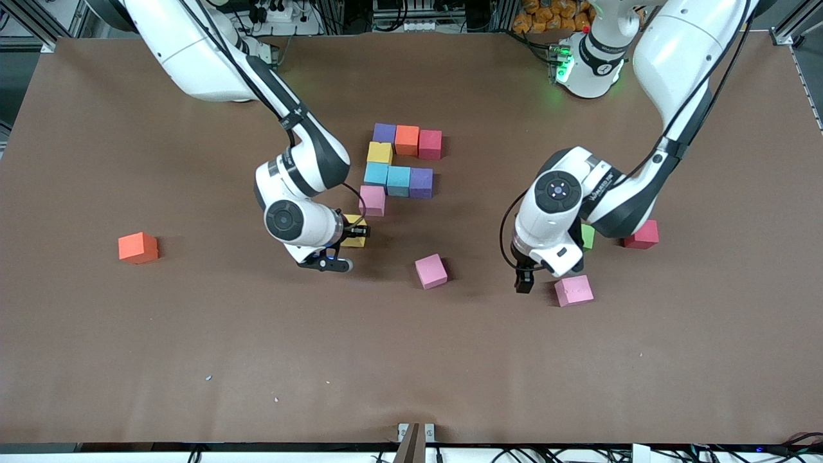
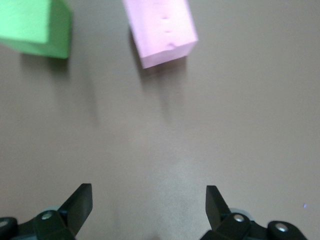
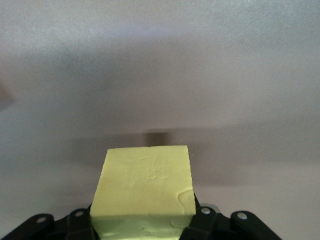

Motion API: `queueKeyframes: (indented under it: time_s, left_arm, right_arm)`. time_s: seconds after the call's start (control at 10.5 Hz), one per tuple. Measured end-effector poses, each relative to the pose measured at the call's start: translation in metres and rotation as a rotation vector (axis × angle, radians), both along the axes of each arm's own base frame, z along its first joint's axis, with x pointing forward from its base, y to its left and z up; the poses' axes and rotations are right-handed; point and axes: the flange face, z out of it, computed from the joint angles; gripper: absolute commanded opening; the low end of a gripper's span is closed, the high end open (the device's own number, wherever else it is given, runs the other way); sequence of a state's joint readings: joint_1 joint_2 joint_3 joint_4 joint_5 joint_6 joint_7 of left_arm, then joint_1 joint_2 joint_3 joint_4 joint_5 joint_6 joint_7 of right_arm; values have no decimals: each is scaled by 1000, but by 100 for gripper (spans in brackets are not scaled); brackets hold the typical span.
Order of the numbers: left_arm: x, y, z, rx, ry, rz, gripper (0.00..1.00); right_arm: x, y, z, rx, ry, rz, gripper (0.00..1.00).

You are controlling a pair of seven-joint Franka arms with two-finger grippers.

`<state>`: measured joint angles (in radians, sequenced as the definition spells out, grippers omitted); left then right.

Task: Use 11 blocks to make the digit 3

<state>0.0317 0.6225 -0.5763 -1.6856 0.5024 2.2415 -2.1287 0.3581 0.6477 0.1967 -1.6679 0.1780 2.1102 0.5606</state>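
Observation:
Abutting blocks form a partial figure: purple (image 1: 384, 132), orange (image 1: 406, 139) and red (image 1: 430, 144) in one bar, yellow (image 1: 379, 152) under it, then two light blue (image 1: 376, 173) (image 1: 398, 181) and purple (image 1: 421, 182), then pink (image 1: 372, 200). My right gripper (image 1: 352, 233) (image 3: 142, 222) is shut on a yellow block (image 1: 355, 233) (image 3: 145, 185), low beside that pink block. My left gripper (image 1: 524, 283) (image 2: 149, 205) is open over bare table beside a loose pink block (image 1: 573, 290) (image 2: 160, 30).
Another pink block (image 1: 431, 271) lies loose at mid-table. A red block (image 1: 641, 235) and a green cube (image 1: 587, 236) (image 2: 35, 25) sit by the left arm's wrist. An orange block (image 1: 137, 247) lies alone toward the right arm's end.

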Motion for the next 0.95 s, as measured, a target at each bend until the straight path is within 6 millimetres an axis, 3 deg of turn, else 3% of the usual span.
queueKeyframes:
  time_s: [0.19,0.57,0.76,0.95]
  left_arm:
    - [17,27,-2,16,3,-158,100]
    - [44,93,-1,54,14,-481,100]
    - [48,109,-9,68,33,-677,100]
    - [50,121,-30,76,70,-885,100]
  right_arm:
    - [10,5,1,-13,13,-27,0]
    - [10,9,-24,-26,44,-41,0]
    - [10,10,-29,-27,49,-41,0]
    - [6,17,-28,-30,51,-41,0]
